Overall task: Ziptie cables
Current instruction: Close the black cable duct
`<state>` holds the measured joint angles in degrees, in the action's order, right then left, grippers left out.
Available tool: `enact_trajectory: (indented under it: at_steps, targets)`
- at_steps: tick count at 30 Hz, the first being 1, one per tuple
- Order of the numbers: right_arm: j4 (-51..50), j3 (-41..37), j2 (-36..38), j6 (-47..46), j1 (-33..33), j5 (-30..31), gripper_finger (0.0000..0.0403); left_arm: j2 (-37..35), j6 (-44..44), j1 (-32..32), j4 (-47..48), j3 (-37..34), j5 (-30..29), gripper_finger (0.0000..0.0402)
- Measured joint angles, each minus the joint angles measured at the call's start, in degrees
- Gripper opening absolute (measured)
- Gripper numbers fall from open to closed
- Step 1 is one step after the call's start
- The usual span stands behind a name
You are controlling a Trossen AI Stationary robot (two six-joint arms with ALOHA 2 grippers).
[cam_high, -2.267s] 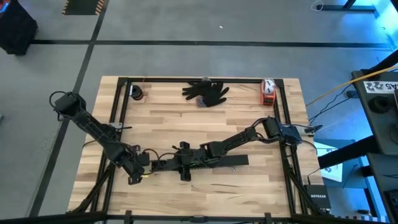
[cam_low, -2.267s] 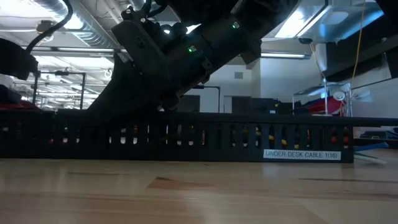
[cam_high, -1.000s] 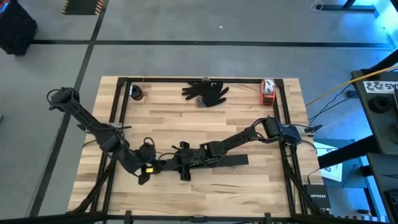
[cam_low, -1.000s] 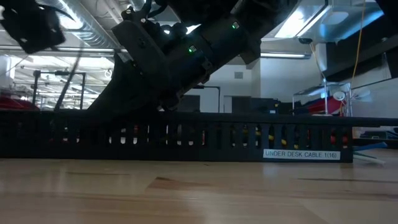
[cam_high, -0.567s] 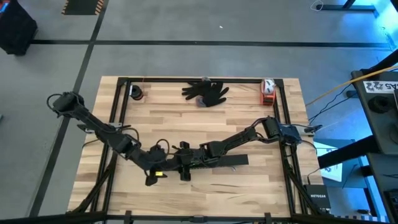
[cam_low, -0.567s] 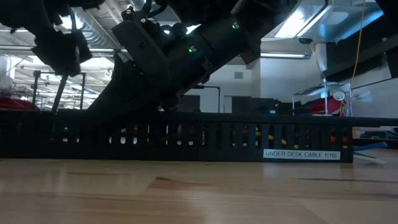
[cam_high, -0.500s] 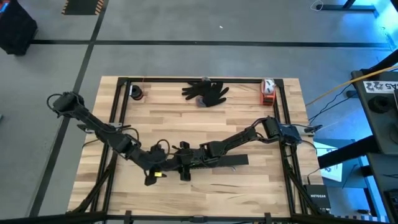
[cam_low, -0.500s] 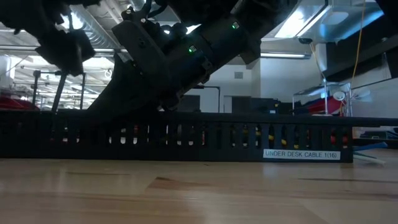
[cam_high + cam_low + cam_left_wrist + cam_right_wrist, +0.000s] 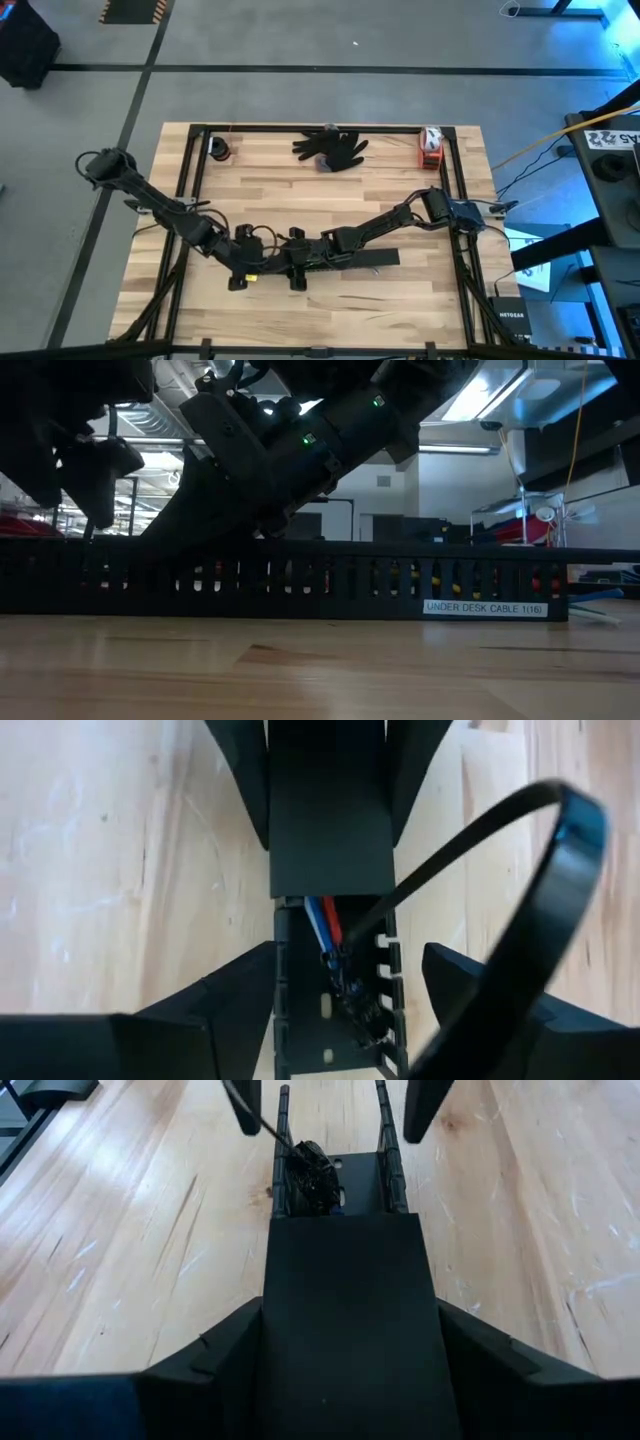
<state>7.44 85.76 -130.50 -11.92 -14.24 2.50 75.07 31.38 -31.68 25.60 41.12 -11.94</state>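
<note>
The long black slotted channel (image 9: 350,260) lies on the table near its front edge. At its open left end lie the cables (image 9: 325,925), blue, red and dark, also seen as a dark tangle (image 9: 312,1165). My right gripper (image 9: 345,1315) is shut on the channel's covered stretch. My left gripper (image 9: 348,955) stands open over the open end, one finger on either side of the channel and clear of its walls. A black ziptie strip (image 9: 545,910) arcs from the cables up past my left gripper's finger. My right gripper pinches the channel's two long sides (image 9: 262,1295) between its fingers, just behind the open end. The fingers slant down from the table's right and lie along the channel. The channel stays flat on the table. My left gripper: I cannot tell whether it touches the ziptie strip.
A black glove (image 9: 332,148) lies at the far edge, with a red-and-white object (image 9: 431,145) at the far right and a small dark round thing (image 9: 219,150) at the far left. Black frame rails (image 9: 190,180) run along the table's sides.
My left gripper has risen from near the table top and gone toward the table's right, to the channel's left end, rolling about its own axis on the way. My right gripper and the channel have kept still.
</note>
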Motion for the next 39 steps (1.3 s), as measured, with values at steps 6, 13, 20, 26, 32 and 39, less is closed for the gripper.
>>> enact_trajectory:
  at_steps: [6,13,20,26,32,39]
  targets:
    - [0.0,0.0,0.0,0.0,0.0,0.0,0.0230,2.3,1.2,0.0,-1.3,-1.7,0.1,0.0265]
    - [0.0,0.0,0.0,0.0,0.0,0.1,0.0230,4.3,1.2,0.2,-2.8,-1.8,-0.1,0.0266]
    - [0.0,0.0,0.0,0.0,0.0,0.0,0.0230,8.6,1.0,-0.2,-6.4,-1.8,-1.0,0.0240]
    - [1.4,-0.1,0.0,0.0,-0.1,-0.6,0.0230,10.0,0.9,-0.2,-8.3,-1.8,-0.9,0.0162]
    - [4.7,-0.3,-0.3,0.9,-0.2,-0.3,0.0230,10.6,-1.3,0.2,-13.9,-1.9,-0.7,0.0141]
    - [2.5,-0.3,-0.1,1.4,-0.2,0.1,0.0230,12.6,-0.7,2.0,-17.5,-2.1,-0.2,0.0183]
